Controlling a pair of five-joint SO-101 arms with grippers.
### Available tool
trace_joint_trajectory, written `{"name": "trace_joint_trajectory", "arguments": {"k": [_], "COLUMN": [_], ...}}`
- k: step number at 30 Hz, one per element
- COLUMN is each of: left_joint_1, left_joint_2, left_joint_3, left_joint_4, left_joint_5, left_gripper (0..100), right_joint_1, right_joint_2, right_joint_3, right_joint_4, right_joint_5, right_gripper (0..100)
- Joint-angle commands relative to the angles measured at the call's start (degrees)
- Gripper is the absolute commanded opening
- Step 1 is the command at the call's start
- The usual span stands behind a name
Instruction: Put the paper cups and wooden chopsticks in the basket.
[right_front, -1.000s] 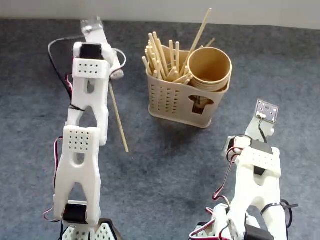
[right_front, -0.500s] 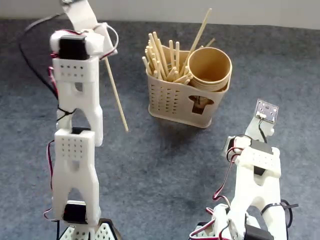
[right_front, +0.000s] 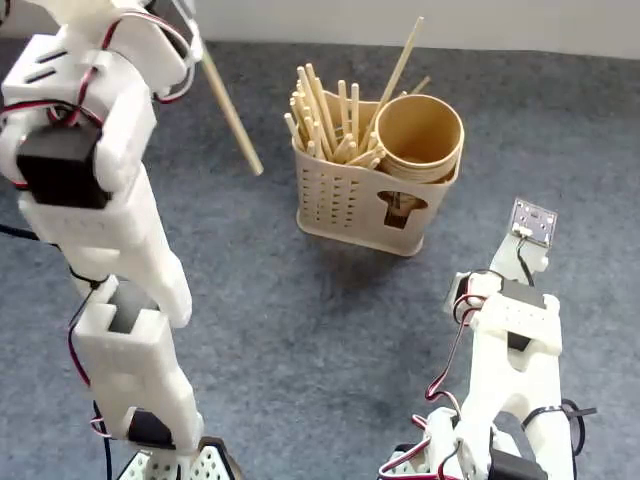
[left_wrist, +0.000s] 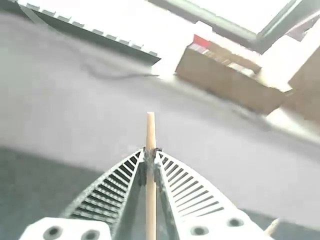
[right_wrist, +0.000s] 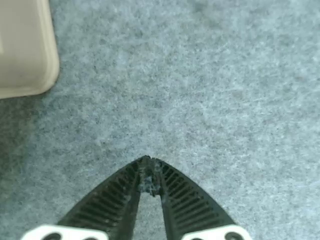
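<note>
A cream perforated basket (right_front: 352, 205) stands at the table's middle back, holding several wooden chopsticks (right_front: 325, 115) and stacked paper cups (right_front: 419, 136). My left gripper (left_wrist: 150, 150) is raised high at the back left, shut on one wooden chopstick (right_front: 232, 113) that slants down toward the basket; its tip (left_wrist: 150, 131) sticks out past the fingers. My right gripper (right_wrist: 147, 172) hovers low over the carpet to the right of the basket, shut with nothing in it, near the basket's corner (right_wrist: 30, 55).
Grey carpet (right_front: 300, 320) covers the table. The left arm (right_front: 100, 230) towers over the left side. The right arm (right_front: 510, 350) sits at the front right. A pale wall runs along the back edge.
The left arm has lifted the chopstick up off the carpet and swung it higher and back, toward the basket's level. The right arm has stayed still.
</note>
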Motion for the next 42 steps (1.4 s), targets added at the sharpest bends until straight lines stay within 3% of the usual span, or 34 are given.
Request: {"name": "trace_joint_trajectory", "arguments": {"k": [1, 8, 15, 26, 31, 42], "left_joint_1": [5.9, 13.5, 19.6, 19.1, 18.3, 17.7], "left_joint_2": [-3.6, -3.8, -3.4, 3.1, 10.3, 13.8], "left_joint_3": [-1.4, -1.4, -1.4, -1.0, -1.2, -1.4], "left_joint_4": [-5.9, -9.8, -11.3, -23.4, -27.8, -25.0], "left_joint_5": [-0.4, -1.1, -7.9, -9.0, -14.8, -15.6], "left_gripper": [1, 1, 1, 1, 1, 0], "right_joint_1": [-0.3, -0.2, -0.2, -0.3, -0.3, -0.3], "right_joint_2": [-1.3, -1.3, -1.3, -1.3, -1.3, -1.3], "right_joint_3": [-0.1, -0.1, -0.1, -0.1, -0.1, -0.1], "right_joint_4": [-0.9, -0.9, -0.9, -0.9, -0.9, -0.9], "right_joint_5": [0.0, 0.0, 0.0, 0.0, 0.0, 0.0], "right_gripper": [0.6, 0.6, 0.6, 0.6, 0.6, 0.6]}}
